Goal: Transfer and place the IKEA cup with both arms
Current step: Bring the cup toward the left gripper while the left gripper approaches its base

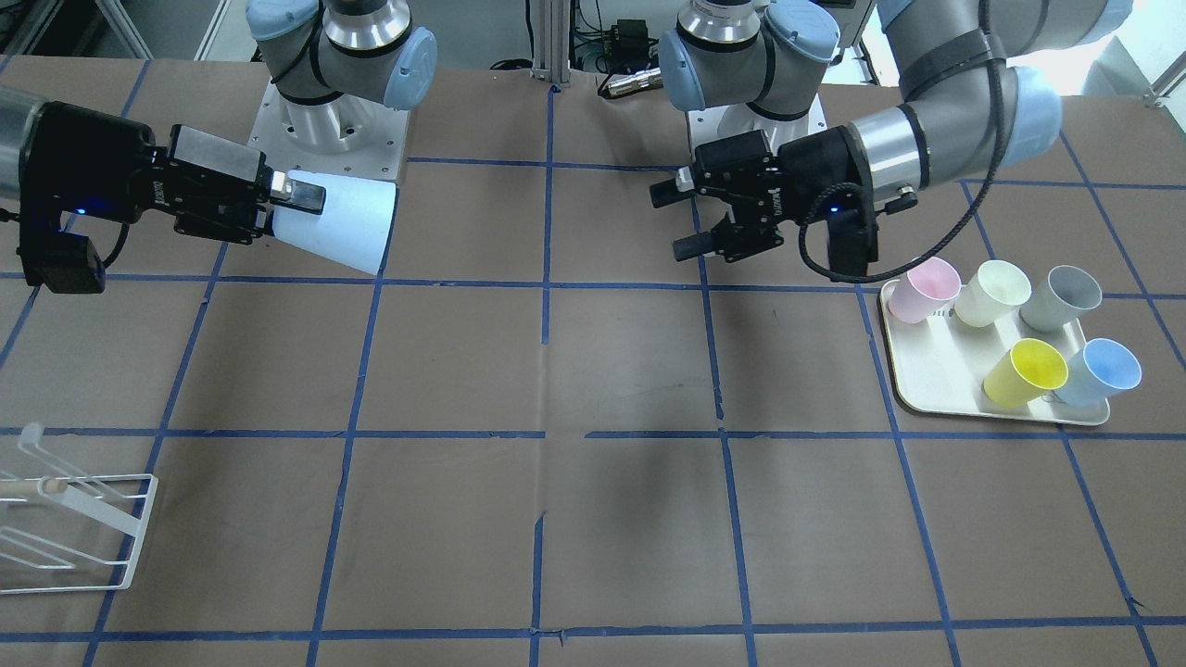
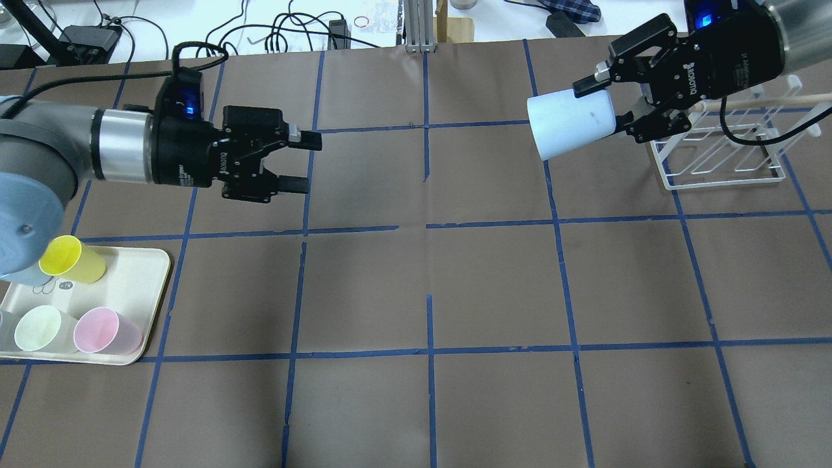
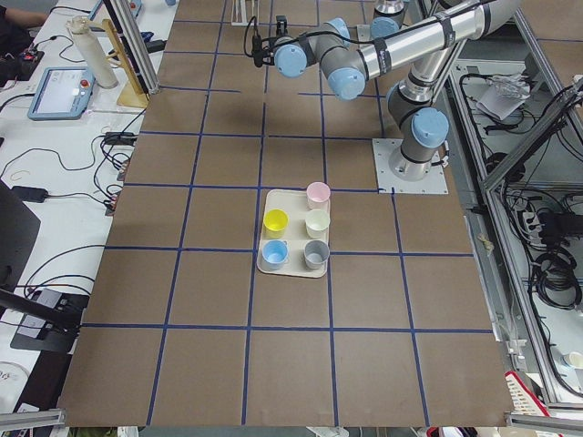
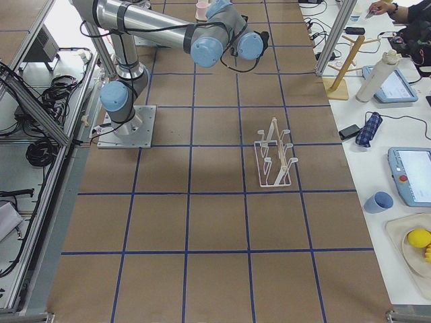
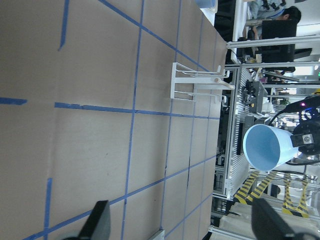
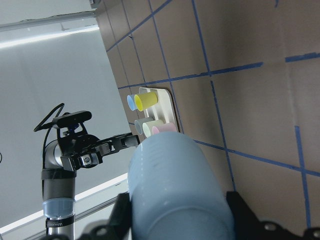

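The IKEA cup (image 2: 572, 123), pale blue, is held on its side above the table, its mouth toward the left arm. My right gripper (image 2: 601, 104) is shut on its narrow end. In the front-facing view the cup (image 1: 338, 222) sticks out of the right gripper (image 1: 287, 213). In the right wrist view the cup (image 6: 175, 185) fills the space between the jaws. My left gripper (image 2: 311, 162) is open and empty, well apart from the cup, and also shows in the front-facing view (image 1: 665, 220). The left wrist view shows the cup's blue inside (image 5: 267, 147) far beyond the open fingertips (image 5: 100, 222).
A cream tray (image 2: 140, 273) by the left arm holds pink (image 1: 927, 289), cream (image 1: 993, 292), grey (image 1: 1064, 296), yellow (image 1: 1024, 372) and sky-blue (image 1: 1101, 371) cups. A white wire rack (image 2: 715, 156) stands under the right gripper's wrist. Blue tape lines grid the brown table.
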You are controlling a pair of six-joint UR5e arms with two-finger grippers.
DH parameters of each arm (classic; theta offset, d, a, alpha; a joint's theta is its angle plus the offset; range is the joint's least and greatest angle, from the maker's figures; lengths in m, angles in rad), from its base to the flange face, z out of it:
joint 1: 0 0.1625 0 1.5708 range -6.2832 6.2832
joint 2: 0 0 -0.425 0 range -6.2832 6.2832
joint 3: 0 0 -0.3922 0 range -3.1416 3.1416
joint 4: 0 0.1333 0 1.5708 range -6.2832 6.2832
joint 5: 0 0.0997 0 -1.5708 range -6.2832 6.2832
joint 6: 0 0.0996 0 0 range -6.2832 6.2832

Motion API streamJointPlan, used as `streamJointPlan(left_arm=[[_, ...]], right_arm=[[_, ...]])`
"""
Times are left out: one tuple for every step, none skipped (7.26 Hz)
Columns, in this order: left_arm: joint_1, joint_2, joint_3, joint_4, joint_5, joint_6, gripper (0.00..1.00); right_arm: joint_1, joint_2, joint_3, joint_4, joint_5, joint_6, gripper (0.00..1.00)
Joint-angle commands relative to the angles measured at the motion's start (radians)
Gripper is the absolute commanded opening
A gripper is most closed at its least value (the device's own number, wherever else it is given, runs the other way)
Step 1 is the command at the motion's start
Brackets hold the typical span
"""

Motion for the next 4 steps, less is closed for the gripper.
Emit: streamJointPlan(left_arm=[[-0.104,-0.021,-0.045,0.02,-0.244,-0.002,1.0],[-0.116,-0.026,-0.11,0.047,-0.304,0.024,1.0],[-0.126,-0.037,-0.164,0.142,-0.347,0.036,1.0],[-0.13,-0.061,-0.171,0.163,-0.428,0.035,1.0]], right_arm=[[0.039,-0.028,0.006,0.015,0.082,-0.101,0.41],[0.047,-0.055,0.014,0.053,0.096,-0.131,0.41],[0.05,-0.074,0.024,0.101,0.124,-0.198,0.41],[0.05,-0.092,0.032,0.153,0.126,-0.27,0.41]])
